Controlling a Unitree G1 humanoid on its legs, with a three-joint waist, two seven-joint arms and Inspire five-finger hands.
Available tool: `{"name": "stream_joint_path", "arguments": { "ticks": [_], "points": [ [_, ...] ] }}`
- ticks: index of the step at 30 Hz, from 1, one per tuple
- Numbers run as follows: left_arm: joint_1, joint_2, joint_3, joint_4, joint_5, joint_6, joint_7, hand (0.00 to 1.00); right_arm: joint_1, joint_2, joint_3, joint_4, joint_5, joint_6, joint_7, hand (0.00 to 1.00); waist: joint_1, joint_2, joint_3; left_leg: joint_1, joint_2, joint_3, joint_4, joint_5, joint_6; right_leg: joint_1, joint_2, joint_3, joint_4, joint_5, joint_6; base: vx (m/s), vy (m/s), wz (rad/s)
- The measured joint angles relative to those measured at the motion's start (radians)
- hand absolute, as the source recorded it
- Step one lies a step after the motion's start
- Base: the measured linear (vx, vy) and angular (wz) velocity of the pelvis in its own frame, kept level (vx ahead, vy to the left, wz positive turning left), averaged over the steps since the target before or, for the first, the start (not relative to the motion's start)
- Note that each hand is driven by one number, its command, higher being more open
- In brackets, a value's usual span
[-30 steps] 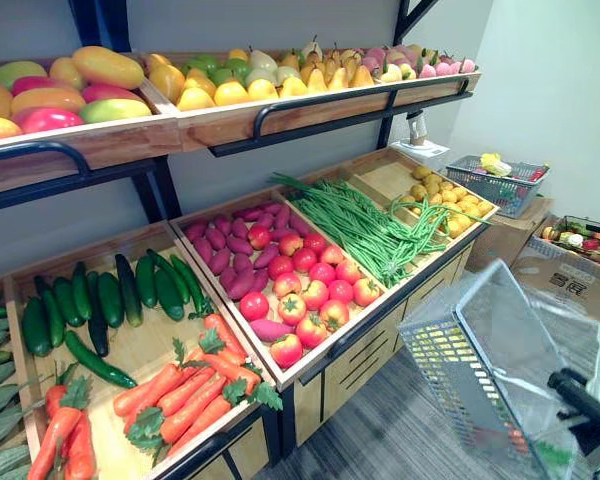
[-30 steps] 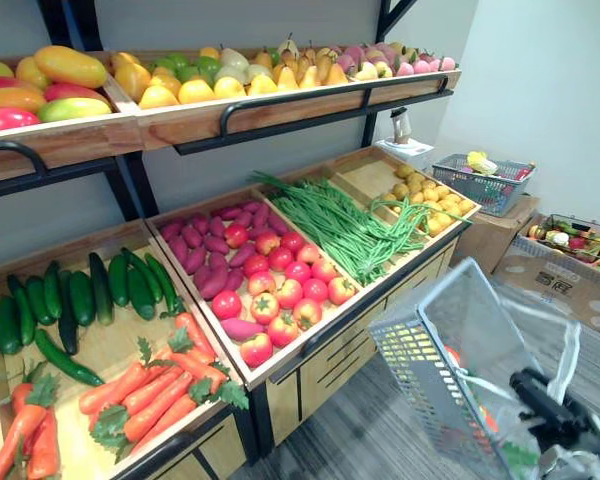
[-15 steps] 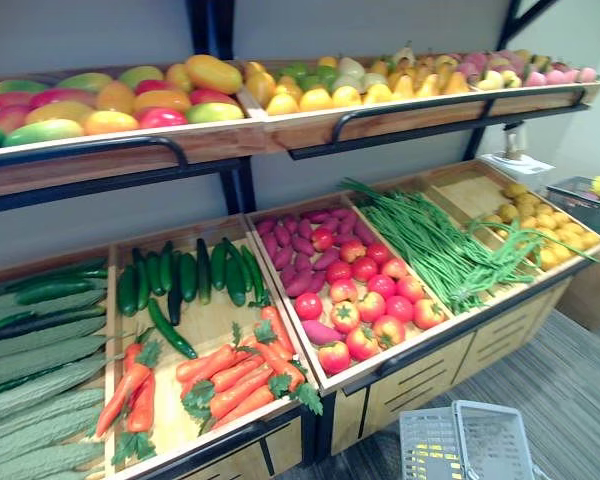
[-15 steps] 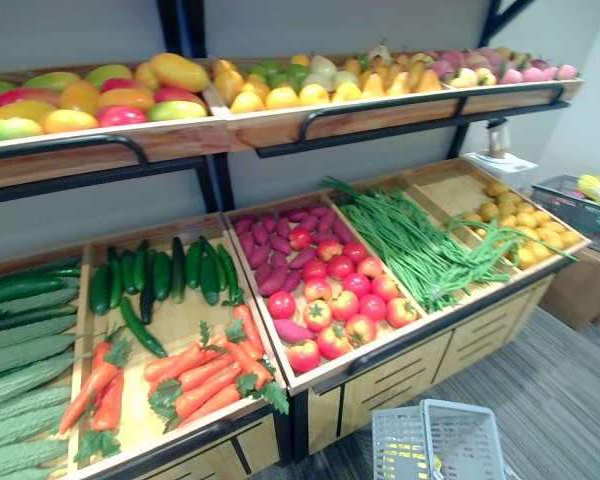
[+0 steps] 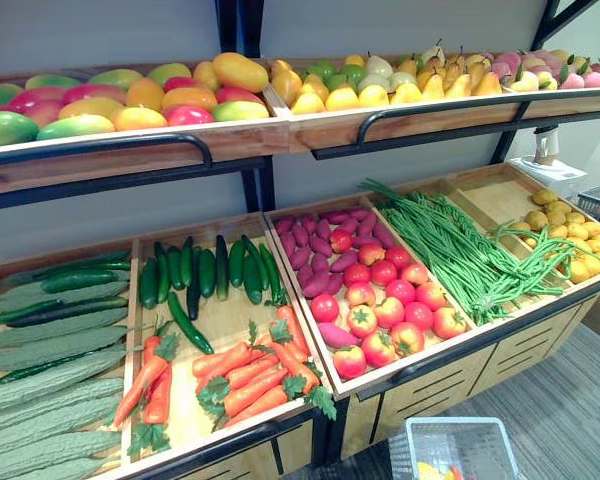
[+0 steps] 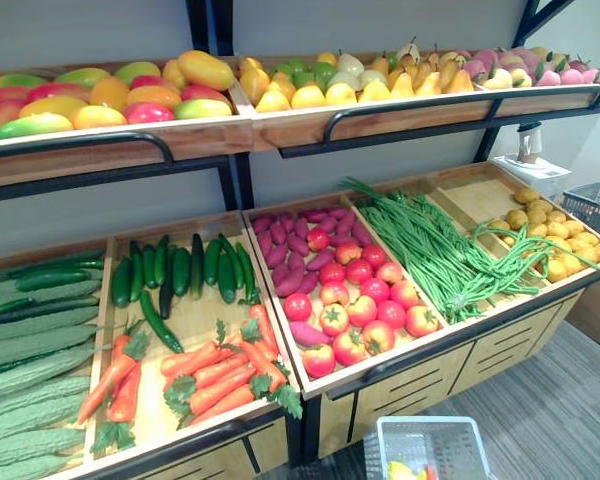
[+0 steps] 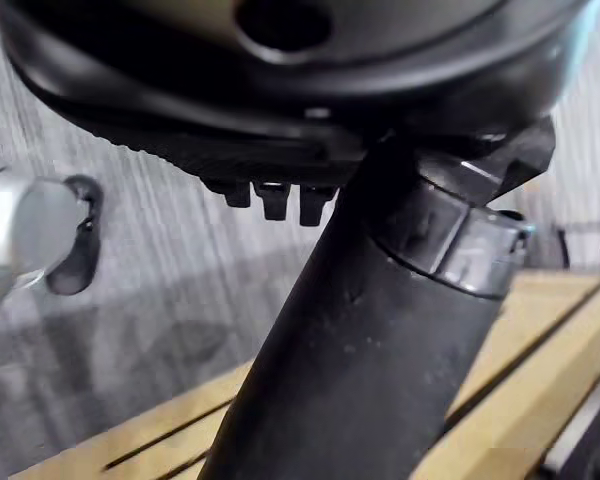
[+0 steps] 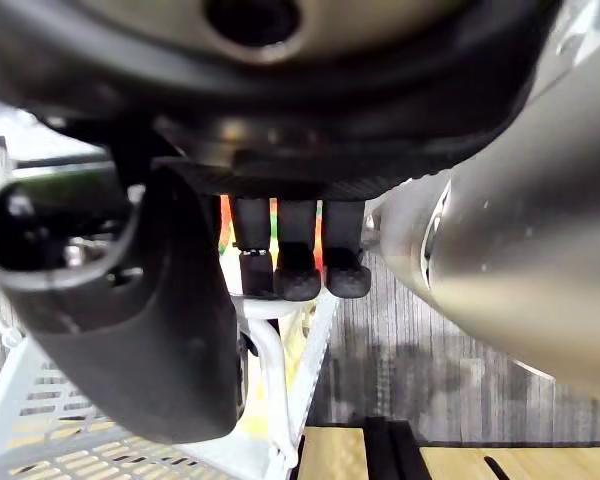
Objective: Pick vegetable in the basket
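Gourds point(image 5: 40, 400), long and green, packed along the left edge of the stand point(image 5: 420, 385). Next compartment rightward: dark cucumbers point(image 5: 205, 270) at the back, carrots point(image 5: 240, 375) with leafy tops toward the front edge. Beyond the divider, purple sweet potatoes point(image 5: 315, 245) behind and tomatoes point(image 5: 390, 310) in front; then green beans point(image 5: 450, 250) in a loose heap; small yellow fruits point(image 5: 570, 225) at the right edge. Basket point(image 5: 458, 423) low on the floor side of the stand's front edge, toward its right end, with a few yellow and red pieces point(image 5: 435, 470) already inside.

Left hand point(image 7: 280, 120) by pale wooden boards point(image 7: 540, 350), nothing seen in it; apart or together, cannot tell. Right hand point(image 8: 280, 110) clamped on the basket's white handle point(image 8: 265, 350), fingers point(image 8: 300, 270) hooked over it.

Probably between picks: no vegetable in hand, all of them lying in their compartments. Next, most likely: raise the left hand over the front edge to the carrots or cucumbers, close round one, then carry it right and down into the basket, keeping that level.
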Motion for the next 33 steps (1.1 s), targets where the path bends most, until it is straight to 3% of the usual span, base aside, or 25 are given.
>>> {"name": "stream_joint_path", "arguments": {
  "ticks": [4,9,13,22,23,25,26,27,28,29,31,33],
  "points": [
    [-0.047,0.002,-0.172,-0.009,0.042,0.047,-0.07,1.0,-0.019,-0.003,0.078,0.008,-0.039,-0.006,0.031,0.0,-0.023,-0.004,0.024,0.007,0.001,0.012,0.0,-0.001,-0.001,0.0,0.003,0.012,0.0,0.001,0.001,0.01,0.011,-0.1],
    [-0.089,0.083,-0.388,-0.019,0.198,0.205,-0.164,1.0,-0.045,-0.002,0.184,0.004,-0.155,-0.017,0.046,0.0,-0.029,-0.005,0.04,0.026,0.008,0.063,0.0,-0.011,-0.011,-0.022,0.02,0.077,0.001,0.007,0.002,0.05,0.016,-0.34],
    [-0.112,0.149,-0.475,-0.001,0.236,0.298,-0.264,1.0,-0.047,-0.002,0.218,-0.015,-0.206,-0.028,0.049,0.0,-0.04,-0.007,0.051,0.036,0.008,0.117,0.003,-0.03,-0.006,-0.042,0.031,0.14,0.001,0.018,0.005,0.02,0.027,-0.48],
    [-0.135,0.204,-0.544,0.029,0.347,0.329,-0.304,1.0,-0.042,0.011,0.223,-0.027,-0.22,-0.037,0.045,0.0,-0.082,-0.024,0.066,0.073,-0.003,0.27,0.033,-0.076,0.002,-0.084,0.052,0.275,0.006,0.055,0.017,0.01,0.054,-0.5],
    [-0.138,0.204,-0.543,0.029,0.361,0.329,-0.308,1.0,-0.042,0.011,0.223,-0.028,-0.22,-0.037,0.045,0.0,-0.081,-0.024,0.068,0.078,-0.001,0.289,0.033,-0.077,0.002,-0.095,0.062,0.266,0.006,0.072,0.011,0.0,0.044,-0.98],
    [-0.134,0.204,-0.537,0.027,0.403,0.324,-0.313,1.0,-0.044,0.011,0.225,-0.037,-0.233,-0.038,0.045,0.0,-0.071,-0.016,0.071,0.075,0.013,0.384,0.047,-0.075,0.004,-0.133,0.113,0.136,0.007,0.155,-0.065,-0.03,0.007,-1.49],
    [-0.127,0.21,-0.524,0.021,0.423,0.322,-0.314,1.0,-0.045,0.016,0.226,-0.041,-0.258,-0.038,0.045,0.0,-0.063,-0.027,0.083,0.073,0.014,0.45,0.08,-0.075,0.018,-0.157,0.141,0.034,0.007,0.203,-0.126,-0.09,-0.061,-1.86],
    [-0.128,0.215,-0.522,0.014,0.432,0.319,-0.314,1.0,-0.049,0.018,0.206,-0.051,-0.254,-0.024,0.043,0.0,-0.06,-0.018,0.1,0.083,0.028,0.492,0.086,-0.077,0.034,-0.183,0.134,-0.106,0.081,0.112,-0.191,-0.06,-0.097,-1.67],
    [-0.128,0.216,-0.522,0.01,0.432,0.32,-0.314,1.0,-0.049,0.014,0.182,-0.05,-0.255,-0.012,0.039,0.0,-0.065,-0.016,0.101,0.092,0.027,0.512,0.078,-0.08,0.036,-0.202,0.12,-0.193,0.169,0.016,-0.22,0.0,-0.083,-1.02],
    [-0.131,0.213,-0.523,-0.003,0.429,0.319,-0.316,1.0,-0.032,0.003,0.157,-0.044,-0.261,-0.02,0.03,0.0,-0.077,-0.008,0.114,0.114,0.03,0.537,0.073,-0.081,0.029,-0.227,0.071,-0.318,0.351,-0.112,-0.219,0.07,-0.041,-0.52],
    [-0.129,0.212,-0.521,-0.003,0.429,0.326,-0.314,1.0,-0.025,-0.003,0.152,-0.041,-0.262,-0.026,0.024,0.0,-0.079,-0.014,0.118,0.133,0.028,0.55,0.073,-0.08,0.017,-0.218,0.062,-0.342,0.386,-0.139,-0.192,0.04,-0.028,-0.39],
    [-0.133,0.208,-0.521,-0.002,0.431,0.336,-0.312,1.0,-0.027,-0.001,0.147,-0.023,-0.258,-0.021,0.019,0.0,-0.079,-0.011,0.118,0.139,0.048,0.58,0.075,-0.073,0.0,-0.204,0.111,-0.308,0.327,-0.132,-0.169,-0.03,-0.094,-0.54]
  ]
}}
